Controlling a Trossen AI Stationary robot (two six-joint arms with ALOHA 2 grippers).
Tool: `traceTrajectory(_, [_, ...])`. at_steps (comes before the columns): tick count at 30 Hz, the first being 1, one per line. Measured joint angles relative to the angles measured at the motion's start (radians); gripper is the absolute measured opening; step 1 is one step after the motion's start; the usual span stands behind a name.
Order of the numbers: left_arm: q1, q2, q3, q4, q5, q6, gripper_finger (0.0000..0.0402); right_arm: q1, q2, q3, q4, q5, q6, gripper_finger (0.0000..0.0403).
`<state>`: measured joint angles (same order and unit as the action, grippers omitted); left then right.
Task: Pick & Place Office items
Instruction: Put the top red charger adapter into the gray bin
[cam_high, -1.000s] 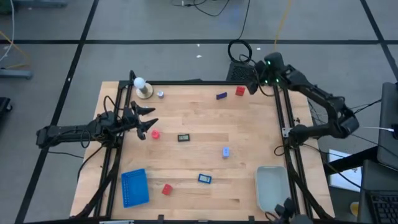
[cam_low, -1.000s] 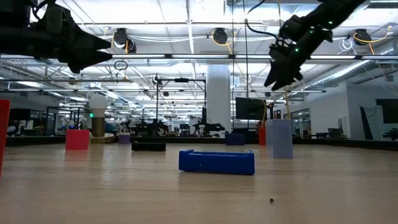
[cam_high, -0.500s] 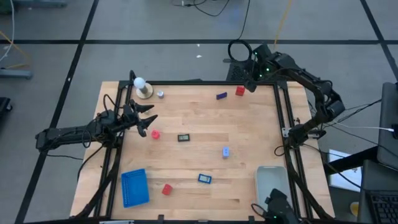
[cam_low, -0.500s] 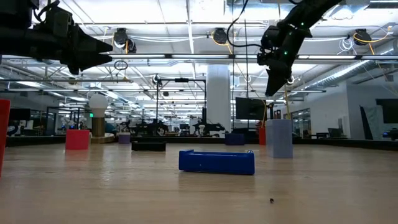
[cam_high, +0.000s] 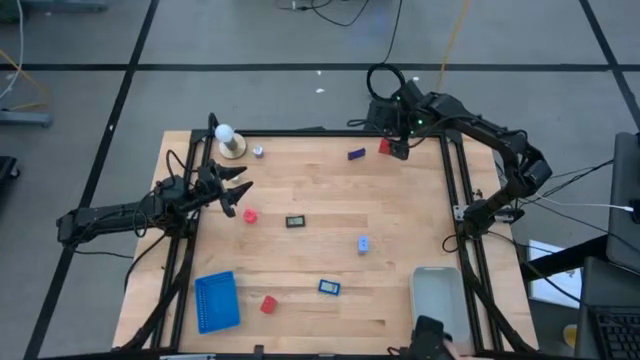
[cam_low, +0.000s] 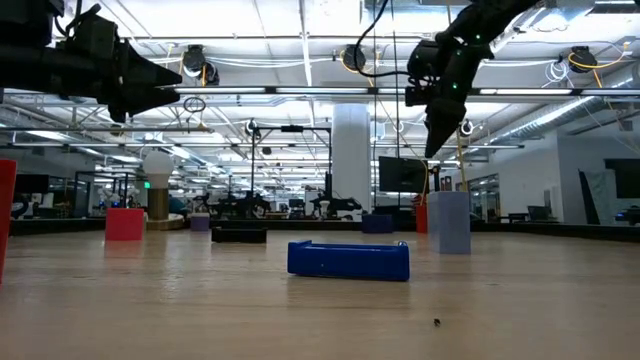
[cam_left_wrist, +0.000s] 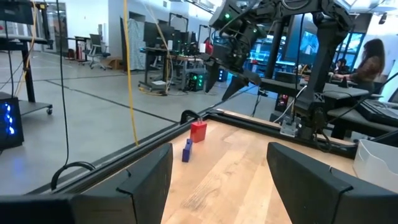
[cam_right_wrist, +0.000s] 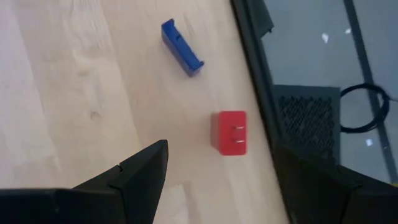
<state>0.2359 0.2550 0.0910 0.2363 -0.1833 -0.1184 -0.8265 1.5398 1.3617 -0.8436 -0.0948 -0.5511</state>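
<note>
Small office items lie scattered on the wooden table. A red block and a dark-blue piece sit near the far edge. Another red block, a black piece, a pale-blue bit, a blue piece and a third red block lie farther in. My right gripper hovers open above the far red block, which shows two metal prongs; the blue piece lies beside it. My left gripper hangs open above the table's left side, near a red block.
A white ball on a tan base and a small whitish bit stand at the far left corner. A blue ribbed tray lies near left, a pale bin near right. Black frame rails edge the table.
My right gripper has turned and come down a little, and stands over the far red block. It has stayed open. Nothing on the table has moved.
</note>
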Motion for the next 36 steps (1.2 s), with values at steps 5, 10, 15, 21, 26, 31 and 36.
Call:
traceTrajectory(5, [0.0,0.0,0.0,0.0,0.0,0.006,0.0259,0.0,0.0,-0.052,0.011,-0.006,0.041,0.0279])
traceTrajectory(10, [0.0,0.0,0.0,0.0,0.0,0.008,0.0259,-0.003,0.0,-0.109,0.103,-0.004,0.092,0.0279])
traceTrajectory(15, [0.0,0.0,0.0,0.0,0.0,0.008,0.0259,-0.003,0.0,-0.143,0.183,0.047,0.121,0.0279])
traceTrajectory(21, [-0.001,0.0,0.0,-0.008,0.001,0.008,0.0259,-0.003,0.0,-0.17,0.218,0.046,0.144,0.0279])
traceTrajectory(26, [0.0,0.0,0.0,-0.009,0.001,0.009,0.0259,-0.004,0.0,-0.201,0.28,0.046,0.171,0.0279])
traceTrajectory(31, [0.0,0.0,0.0,-0.009,0.001,0.01,0.0259,-0.012,0.0,-0.231,0.324,0.046,0.173,0.0279])
traceTrajectory(36, [0.0,0.0,0.0,-0.009,0.001,0.011,0.0259,-0.043,0.012,-0.243,0.359,0.043,0.167,0.0279])
